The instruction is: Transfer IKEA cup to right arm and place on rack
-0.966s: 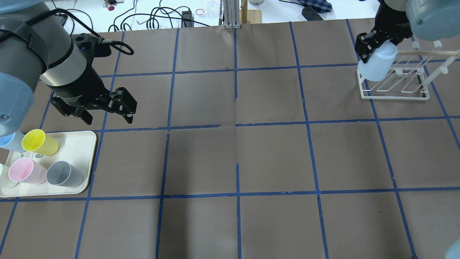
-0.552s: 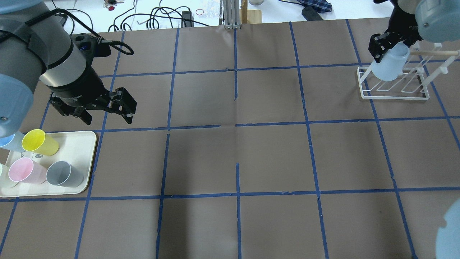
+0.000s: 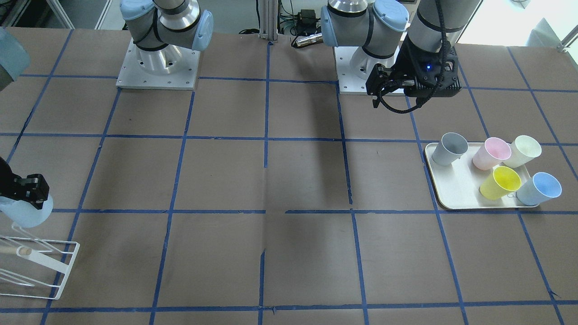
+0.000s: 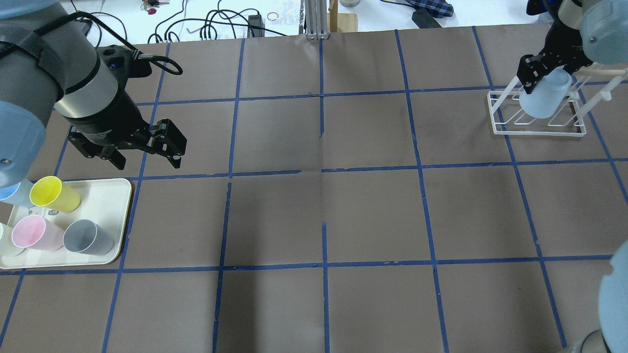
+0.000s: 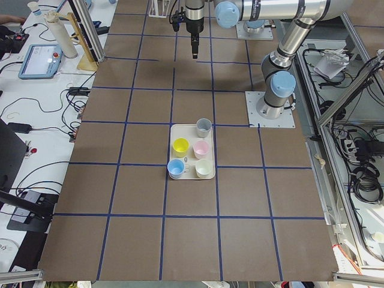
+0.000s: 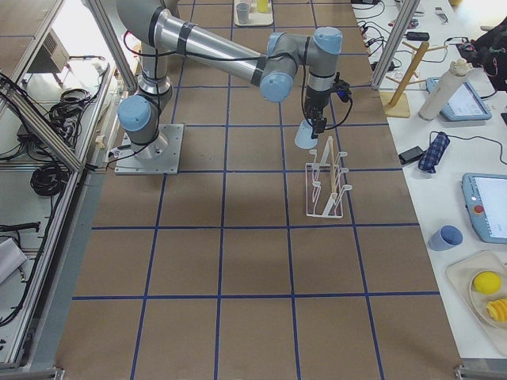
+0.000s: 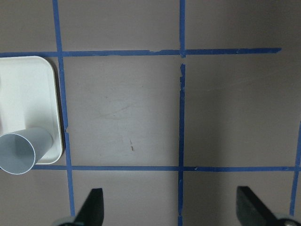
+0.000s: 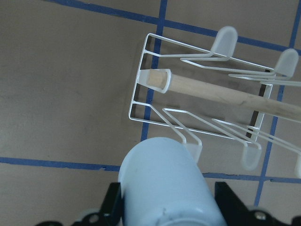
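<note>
Pale blue plastic, tapered and without a handle, the IKEA cup (image 4: 542, 100) is clamped between the fingers of the right arm's black two-finger gripper (image 4: 545, 74), tilted with its closed base toward the wrist. It hangs over the small white thin-wire rack (image 4: 539, 128), which sits at about 2 o'clock on the brown-paper table (image 4: 324, 215) in the overhead view. The tumbler is above the rack's 12 o'clock part. From the right wrist camera the cup (image 8: 164, 183) fills the lower middle, a black finger (image 8: 112, 200) on each side. One rounded white prong tip (image 8: 194, 150) shows just beside the cup's far end, at its 1 o'clock; whether they touch cannot be told. A round wooden dowel (image 8: 225, 92) lies along the rack (image 8: 141, 89) from 9 toward 3 o'clock. The left arm's black gripper (image 4: 144, 158) hovers at about 10 o'clock on the table, its fingers spread wide with nothing between them; the left wrist view shows both fingertips (image 7: 94, 207) far apart over bare paper. Just below it, at 8 o'clock, a cream rectangular tray (image 4: 115, 196) holds a yellow cup (image 4: 54, 193), a pink cup (image 4: 34, 233), a grey cup (image 4: 88, 237), a white cup and a second pale blue cup (image 3: 539, 188).
</note>
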`<state>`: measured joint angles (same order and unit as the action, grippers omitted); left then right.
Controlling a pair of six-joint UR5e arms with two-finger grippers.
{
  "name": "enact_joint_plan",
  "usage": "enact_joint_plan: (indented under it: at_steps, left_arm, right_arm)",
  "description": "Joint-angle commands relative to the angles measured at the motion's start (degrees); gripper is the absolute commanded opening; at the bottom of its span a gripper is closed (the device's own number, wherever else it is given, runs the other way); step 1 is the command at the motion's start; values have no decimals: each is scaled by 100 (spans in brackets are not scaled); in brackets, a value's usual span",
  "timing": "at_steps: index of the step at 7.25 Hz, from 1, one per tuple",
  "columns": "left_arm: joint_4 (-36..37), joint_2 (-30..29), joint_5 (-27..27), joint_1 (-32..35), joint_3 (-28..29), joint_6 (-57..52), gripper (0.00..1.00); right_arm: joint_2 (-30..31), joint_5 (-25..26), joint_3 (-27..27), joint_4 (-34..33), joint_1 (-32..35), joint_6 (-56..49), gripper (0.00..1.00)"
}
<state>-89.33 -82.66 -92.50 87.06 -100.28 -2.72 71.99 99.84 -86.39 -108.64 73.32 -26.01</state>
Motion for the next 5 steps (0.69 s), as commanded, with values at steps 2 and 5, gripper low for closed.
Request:
enact_joint_plan:
  at_steps: [2,5]
  left_arm:
    - [3,-31,4,-5,9,-18,100]
    - [12,-31,-5,-5,17,-18,100]
  right_arm:
    - [-167,9,8,-165,-81,0,38]
    - [-360,9,8,-376,-81,0,39]
